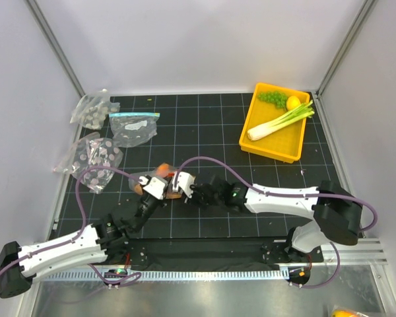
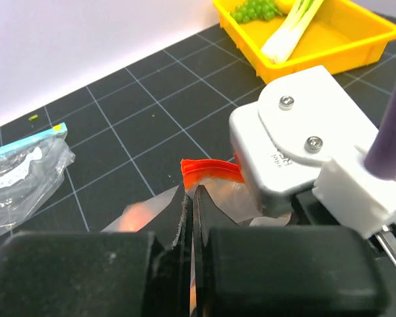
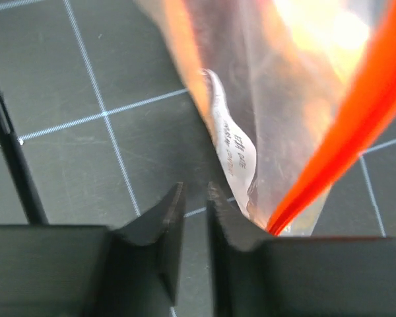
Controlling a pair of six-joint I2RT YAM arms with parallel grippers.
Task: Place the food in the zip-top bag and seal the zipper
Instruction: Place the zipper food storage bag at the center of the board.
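The zip-top bag (image 1: 157, 178) lies crumpled at the middle of the black mat, between my two grippers. Orange food (image 1: 162, 170) shows blurred through its clear plastic. My left gripper (image 2: 191, 198) is shut on a fold of the bag (image 2: 152, 208), just below the orange-red zipper (image 2: 211, 170). The right gripper (image 3: 196, 195) stands beside the bag (image 3: 277, 99), jaws a narrow gap apart with only mat between them. The zipper (image 3: 346, 132) runs past the outer side of its right finger. The right gripper's white body (image 2: 297, 142) sits close against the bag.
A yellow tray (image 1: 267, 150) at the back right holds a leek, a green bunch and a yellow fruit. A clear bag with a light-blue strip (image 1: 133, 127) and two bags of grey dotted pieces (image 1: 92, 109) (image 1: 96, 158) lie at the back left.
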